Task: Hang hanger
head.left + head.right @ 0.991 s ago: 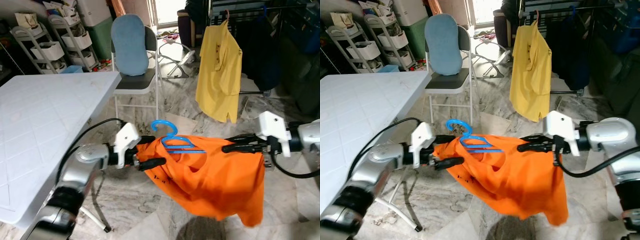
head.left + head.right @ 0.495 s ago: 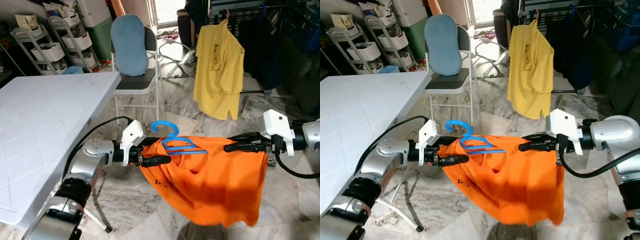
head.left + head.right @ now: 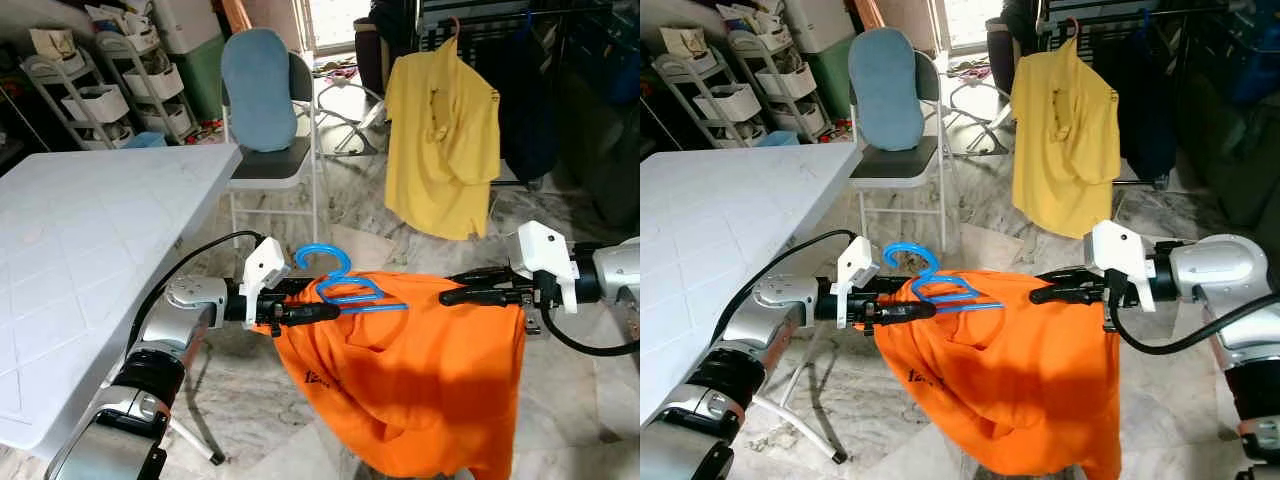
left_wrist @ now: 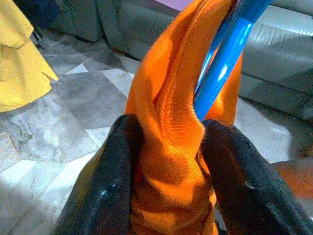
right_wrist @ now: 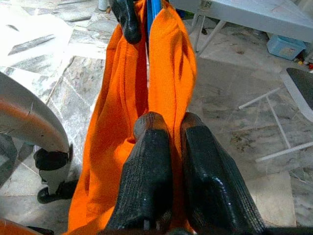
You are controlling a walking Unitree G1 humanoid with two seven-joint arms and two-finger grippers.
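Note:
An orange shirt (image 3: 420, 380) hangs on a blue hanger (image 3: 340, 285), held up between my two arms above the marble floor. My left gripper (image 3: 310, 311) is shut on the shirt's left shoulder, pinching the cloth and the hanger bar (image 4: 222, 73) inside it. My right gripper (image 3: 465, 295) is shut on the shirt's right shoulder (image 5: 164, 58). The hanger's hook stands up clear of the collar. Further off, a yellow shirt (image 3: 440, 150) hangs from a dark clothes rail (image 3: 490, 15).
A white folding table (image 3: 90, 260) stands at my left. A chair with a blue cushion (image 3: 262, 100) is beyond it. Shelving carts (image 3: 110, 80) line the back left. Dark clothes (image 3: 540, 90) hang at the back right.
The orange shirt now hangs down longer and straighter under the hanger. My left gripper has edged inward, toward the hanger. The yellow shirt has swung a little.

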